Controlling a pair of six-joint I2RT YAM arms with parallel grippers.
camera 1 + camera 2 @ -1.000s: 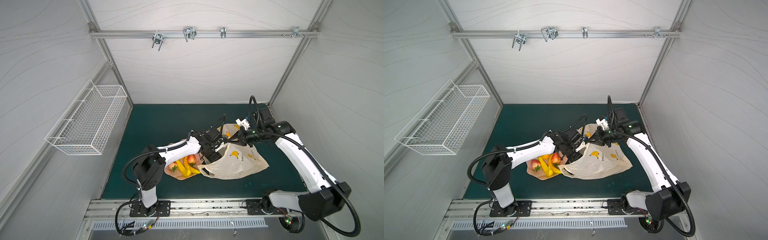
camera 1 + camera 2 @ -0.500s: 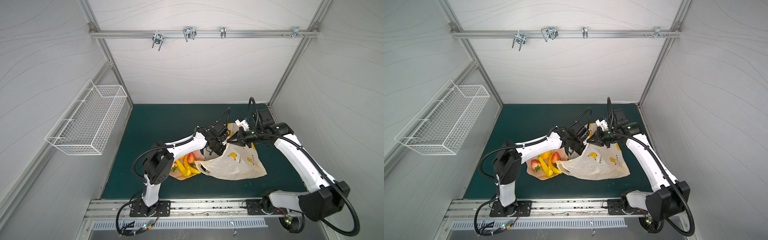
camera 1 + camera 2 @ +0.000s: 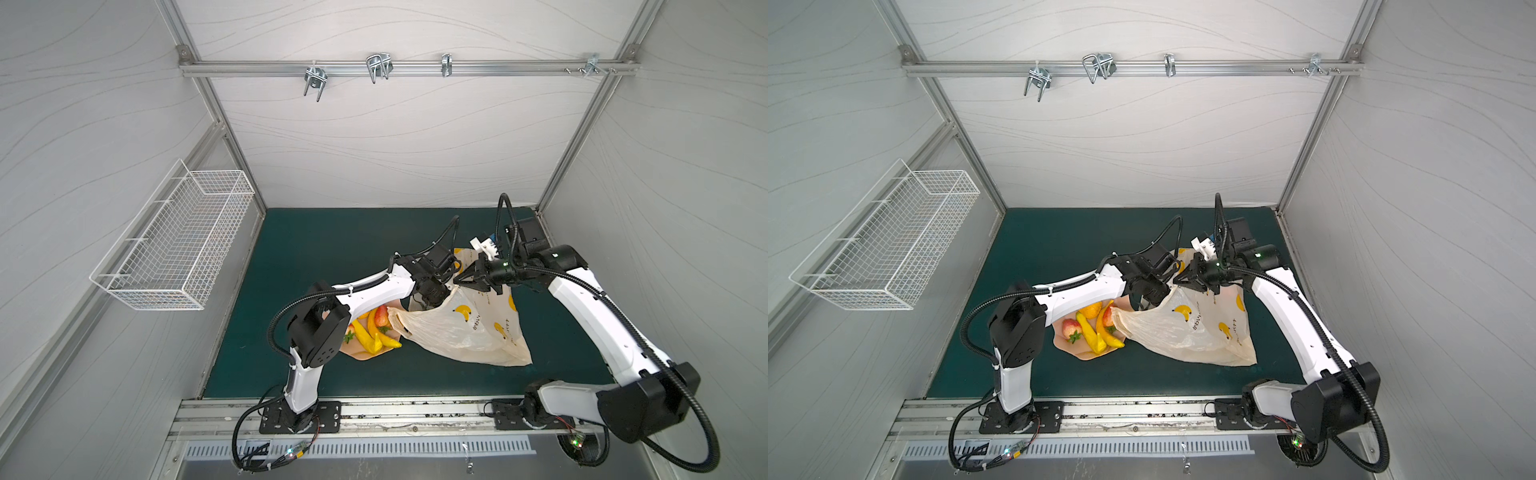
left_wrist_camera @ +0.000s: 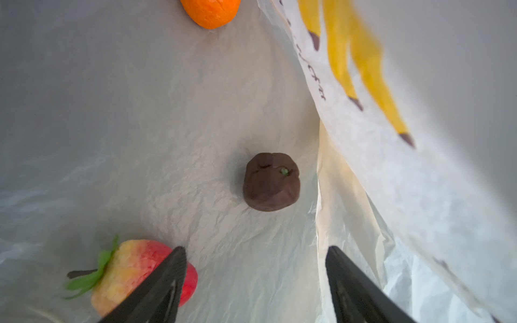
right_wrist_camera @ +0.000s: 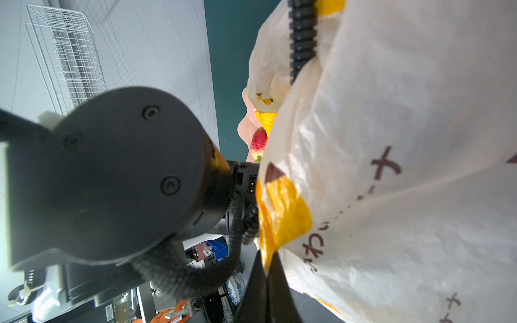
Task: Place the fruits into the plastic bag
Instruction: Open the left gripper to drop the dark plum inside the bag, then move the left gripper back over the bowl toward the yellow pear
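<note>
Wire mesh, a white basket (image 3: pixel 174 237), hung on the wall far to my left, well apart from the work. Next, on the dark green counter (image 3: pixel 332 249), lay the pink plate (image 3: pixel 1065 345) with two yellow bananas (image 3: pixel 1096 334), two strawberries (image 3: pixel 1072 328) and an orange fruit (image 3: pixel 1091 309), the last tucked partly under my left arm. I judged them all light, slightly soft toys. The round one would likely roll, so I would take it across its widest part, a banana across its middle, a strawberry by its body rather than its leaves. The loose lip of the plastic bag (image 3: pixel 461 328) lay against the plate's right side and could snag a lift. My left jaws stood spread and empty inside the bag's mouth. Beneath them on the bag's floor lay a dark brown fruit (image 4: pixel 270 181), a bagged strawberry (image 4: pixel 131 275) beside one tip, and a bagged orange (image 4: pixel 210 12) further in. The bag looked thin, limp and slippery, so I reckoned it would slump shut if released. My right jaws were pressed together on its upper rim, holding it open, very near my left wrist, where a knock seemed the chief risk.
</note>
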